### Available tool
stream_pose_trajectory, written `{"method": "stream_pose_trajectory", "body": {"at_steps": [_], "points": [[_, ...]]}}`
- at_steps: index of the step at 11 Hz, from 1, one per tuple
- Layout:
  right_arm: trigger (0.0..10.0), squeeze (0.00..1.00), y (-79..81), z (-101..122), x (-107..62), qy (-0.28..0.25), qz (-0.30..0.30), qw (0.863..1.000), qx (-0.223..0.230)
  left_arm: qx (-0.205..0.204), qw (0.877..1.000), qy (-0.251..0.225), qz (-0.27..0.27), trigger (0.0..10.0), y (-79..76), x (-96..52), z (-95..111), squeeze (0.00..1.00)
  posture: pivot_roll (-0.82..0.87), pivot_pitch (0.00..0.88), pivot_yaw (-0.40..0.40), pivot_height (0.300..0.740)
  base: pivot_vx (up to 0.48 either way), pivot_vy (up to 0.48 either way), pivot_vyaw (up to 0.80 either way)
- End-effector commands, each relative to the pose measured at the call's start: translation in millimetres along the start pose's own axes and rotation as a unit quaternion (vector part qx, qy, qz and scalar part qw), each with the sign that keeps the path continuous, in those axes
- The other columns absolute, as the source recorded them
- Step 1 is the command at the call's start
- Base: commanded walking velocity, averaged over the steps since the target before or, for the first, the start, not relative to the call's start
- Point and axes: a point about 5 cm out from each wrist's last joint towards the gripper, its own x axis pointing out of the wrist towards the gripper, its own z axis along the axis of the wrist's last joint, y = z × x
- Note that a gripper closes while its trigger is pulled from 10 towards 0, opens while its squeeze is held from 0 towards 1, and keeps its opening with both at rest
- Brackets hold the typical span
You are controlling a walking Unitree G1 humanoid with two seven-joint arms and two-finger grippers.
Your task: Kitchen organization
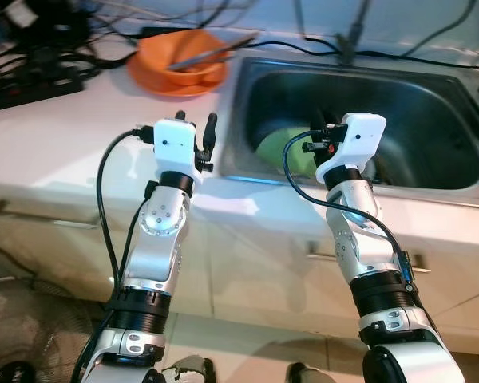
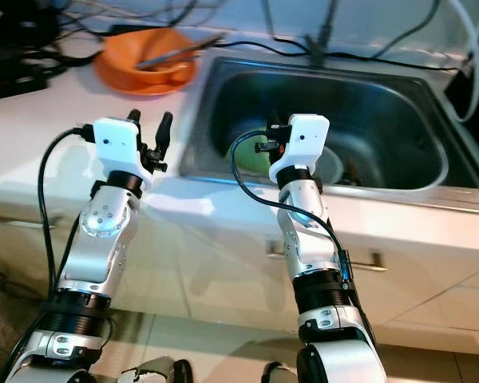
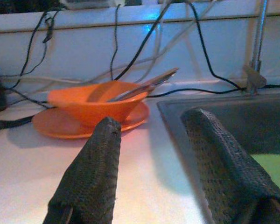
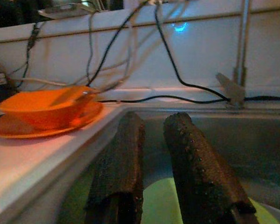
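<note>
As we looked down over the counter (image 1: 56, 152), the orange bowl (image 1: 178, 57) sat on its orange plate (image 1: 148, 78) at eleven o'clock, a utensil (image 1: 211, 53) across it; the green plate (image 1: 291, 152) lay in the sink (image 1: 447, 179) at one o'clock; our left gripper (image 3: 151, 158) hung open by the sink's edge; our right gripper (image 4: 163, 154) hovered over the green plate, fingers narrowly parted, empty; we judged the bowl stiff, light and slick, best pinched at its rim.
</note>
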Motion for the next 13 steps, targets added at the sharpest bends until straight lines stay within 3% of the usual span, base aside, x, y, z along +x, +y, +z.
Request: {"method": "stream_pose_trajectory", "body": {"at_steps": [1, 9, 13], "points": [[10.0, 0.0, -4.9, 1.4, -1.6, 0.0, -0.012, 1.0, 0.007, 0.001, 1.0, -0.007, 0.0, 10.0, -1.9, 2.0, 2.6, 0.0, 0.07, 0.074, -0.005, 0.74, 0.0, 0.311, 0.0], [10.0, 0.0, -3.7, -2.2, -2.8, 0.013, -0.019, 1.0, 0.012, 0.01, 1.0, -0.007, -0.003, 10.0, 0.4, 3.3, 3.3, 0.0, 0.08, 0.068, 0.007, 0.74, 0.0, 0.315, -0.05], [10.0, 0.0, -3.5, -2.0, -0.8, 0.017, -0.018, 1.0, 0.004, 0.012, 1.0, -0.015, -0.006, 10.0, -2.2, 5.4, 7.1, 0.0, 0.08, 0.07, 0.009, 0.74, 0.0, 0.0, 0.0]]}}
